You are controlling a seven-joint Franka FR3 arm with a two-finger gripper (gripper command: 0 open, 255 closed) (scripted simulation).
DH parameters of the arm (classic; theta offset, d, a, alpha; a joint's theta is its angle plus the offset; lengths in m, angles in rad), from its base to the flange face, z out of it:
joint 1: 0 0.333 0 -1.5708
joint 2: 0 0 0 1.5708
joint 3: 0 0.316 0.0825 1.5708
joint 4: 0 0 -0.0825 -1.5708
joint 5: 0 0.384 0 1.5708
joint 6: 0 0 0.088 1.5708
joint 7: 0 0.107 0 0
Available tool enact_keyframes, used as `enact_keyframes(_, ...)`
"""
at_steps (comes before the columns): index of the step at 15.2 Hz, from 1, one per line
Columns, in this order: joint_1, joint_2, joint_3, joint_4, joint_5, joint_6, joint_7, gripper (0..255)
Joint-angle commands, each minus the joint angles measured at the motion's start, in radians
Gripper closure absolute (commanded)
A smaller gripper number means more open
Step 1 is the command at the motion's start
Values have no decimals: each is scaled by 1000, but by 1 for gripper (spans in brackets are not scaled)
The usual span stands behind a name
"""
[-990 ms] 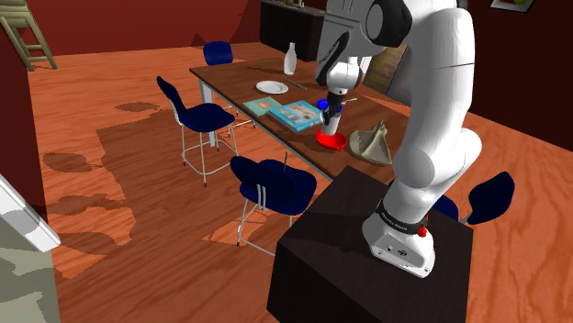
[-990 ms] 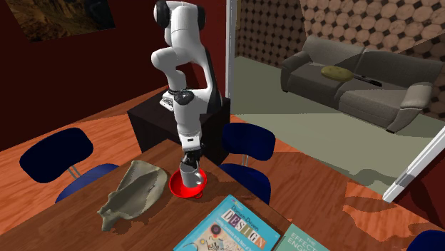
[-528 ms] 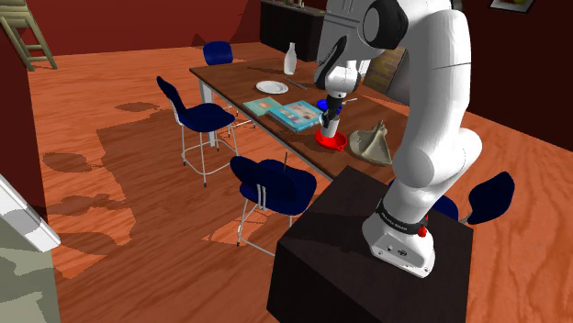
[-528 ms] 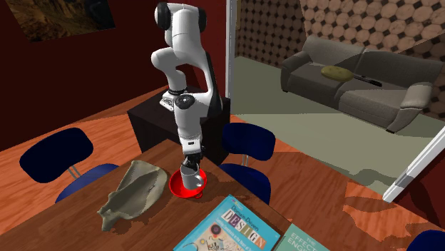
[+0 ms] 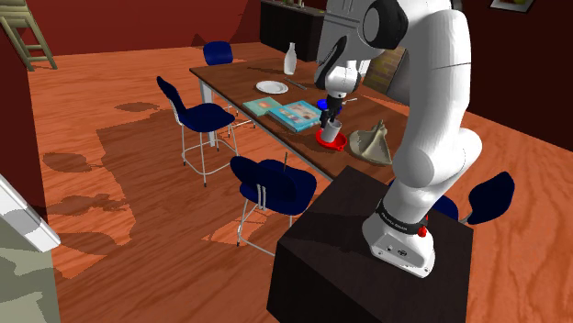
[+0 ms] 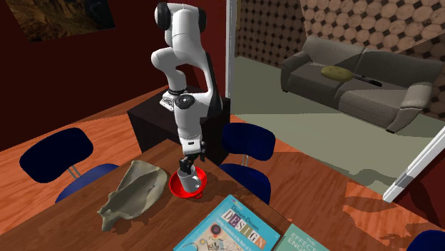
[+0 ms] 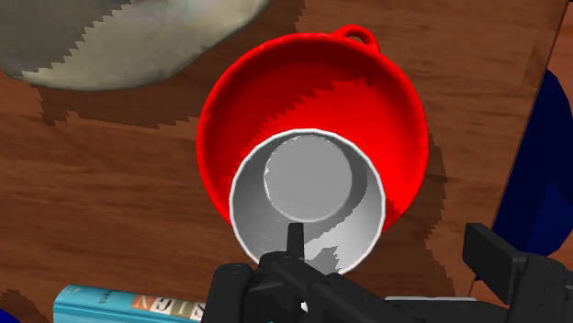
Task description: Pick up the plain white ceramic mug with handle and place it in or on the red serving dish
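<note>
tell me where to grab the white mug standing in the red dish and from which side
Pinch the rim wall of the round grey-white mug, coming straight down from above. It stands upright with its open mouth facing up, and the round red serving dish rises around its base, so a sideways approach would likely hit the dish.

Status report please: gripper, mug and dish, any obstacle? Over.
Gripper open, just above mug. Mug upright inside red dish. Grey lumpy object beside dish, not touching.
</note>
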Motion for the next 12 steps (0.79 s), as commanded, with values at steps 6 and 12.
enact_keyframes(6,31,-99,-43,-6,-60,-87,39,0)
enact_keyframes(12,31,-99,-43,-6,-60,-87,39,0)
